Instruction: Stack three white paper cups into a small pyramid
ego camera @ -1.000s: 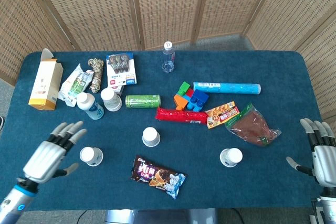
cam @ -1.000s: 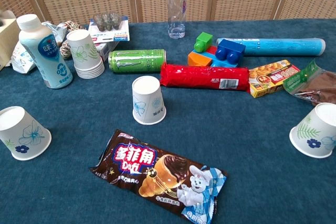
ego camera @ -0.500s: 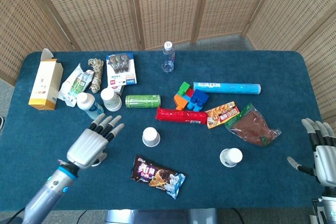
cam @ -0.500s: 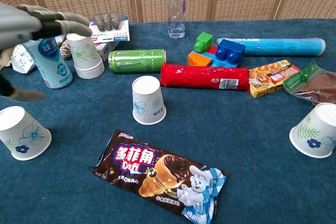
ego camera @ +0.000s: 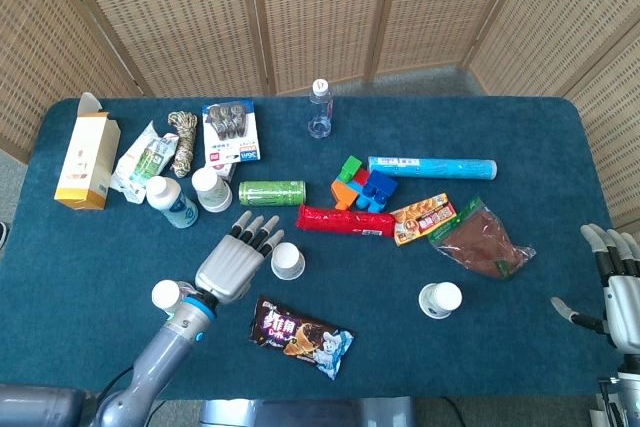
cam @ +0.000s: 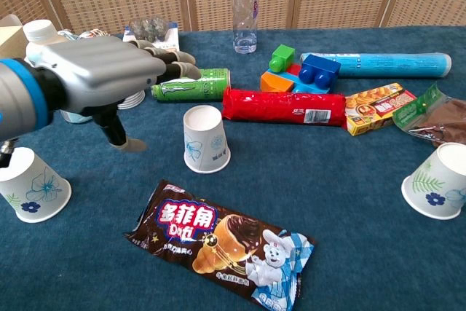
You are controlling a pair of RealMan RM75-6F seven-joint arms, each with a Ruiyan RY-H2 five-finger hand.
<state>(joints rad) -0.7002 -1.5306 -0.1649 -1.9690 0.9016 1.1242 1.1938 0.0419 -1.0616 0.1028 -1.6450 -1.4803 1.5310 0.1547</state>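
Three white paper cups stand upside down and apart on the blue table. The middle cup point(ego camera: 288, 260) point(cam: 205, 138) is near the centre. The left cup point(ego camera: 166, 295) point(cam: 29, 183) sits near the front left, and the right cup point(ego camera: 441, 298) point(cam: 437, 191) at the front right. My left hand point(ego camera: 235, 262) point(cam: 102, 71) hovers just left of the middle cup with its fingers stretched forward and apart, holding nothing. At the table's right edge my right hand point(ego camera: 620, 287) is open and holds nothing; the chest view does not show it.
A stack of paper cups point(ego camera: 211, 188) stands beside a yoghurt bottle point(ego camera: 172, 201) behind my left hand. A green can point(cam: 207, 84) and a red packet point(cam: 284, 106) lie just behind the middle cup. A packaged chocolate croissant snack lies in front of it. Blocks point(ego camera: 362, 187), snack bags and a water bottle point(ego camera: 319, 109) sit further back.
My left hand has swept from the front left corner to the right and forward, past the left cup, to beside the middle cup. The cups and my right hand have stayed put.
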